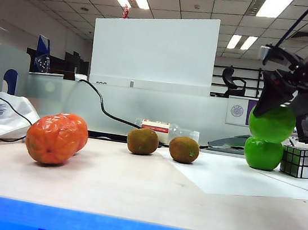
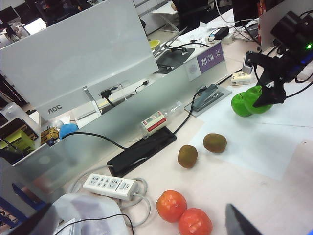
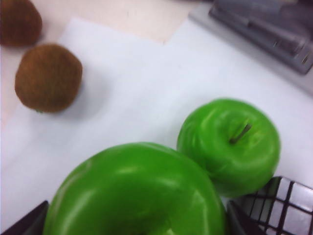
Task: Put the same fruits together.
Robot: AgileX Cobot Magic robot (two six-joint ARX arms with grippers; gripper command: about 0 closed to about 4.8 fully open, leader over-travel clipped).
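Left gripper (image 2: 137, 211): seen only in its own wrist view, raised over the near-left part of the desk (image 1: 133, 189); its fingers (image 2: 237, 221) stood wide apart with nothing between them.
Oranges: the front orange (image 1: 47, 139) and the rear orange (image 1: 77, 126) lay touching at the left of the desk.
Kiwis: the left kiwi (image 1: 142, 141) and the right kiwi (image 1: 184, 149) sat near each other at mid-desk, not touching, at the edge of a white paper sheet (image 1: 236, 177).
Green apples: the lower apple (image 1: 263, 154) rested on the sheet at the right; the upper apple (image 1: 272, 124) sat off the desk, higher than the lower one and nearer the front.
Right gripper (image 1: 281, 107): over the apples, a finger on each side of the upper apple; whether they clamped it I could not tell.
Mirror cube (image 1: 302, 163): just beside the lower apple, on its right.
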